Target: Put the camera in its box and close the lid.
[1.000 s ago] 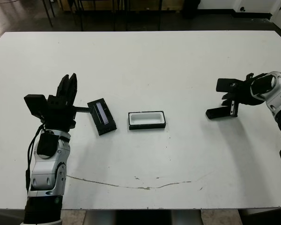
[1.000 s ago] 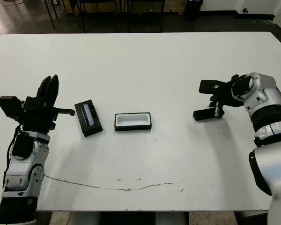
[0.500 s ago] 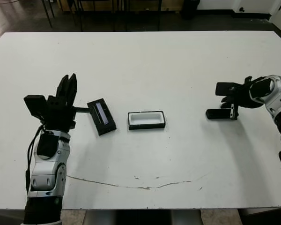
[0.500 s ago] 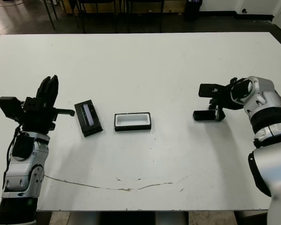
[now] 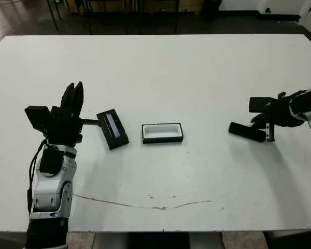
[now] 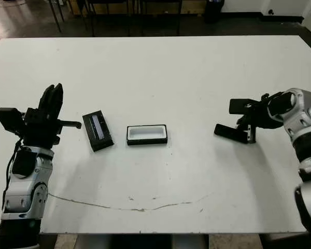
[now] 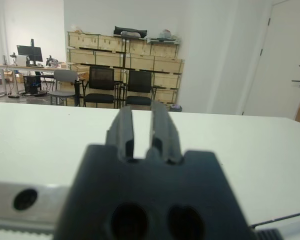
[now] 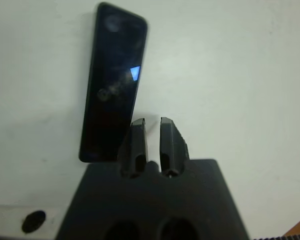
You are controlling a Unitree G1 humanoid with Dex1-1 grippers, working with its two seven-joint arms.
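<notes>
box [image 5: 163,133]: middle of the bench [image 5: 160,72]
lid [image 5: 113,129]: just left of the box, close to the left gripper [image 5: 72,106]
camera [image 5: 247,132]: far right, well apart from the box, beside the right gripper [image 5: 270,136]

You're in lab/workshop space: stacked wooden crates [image 7: 122,55], office chairs [image 7: 101,85], monitor desk [image 7: 30,52], white test table [image 5: 160,67].

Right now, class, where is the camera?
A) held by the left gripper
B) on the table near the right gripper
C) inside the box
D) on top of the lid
B: the camera lies on the bare table beside the right gripper, far from the box, whose white lining shows empty.
</notes>
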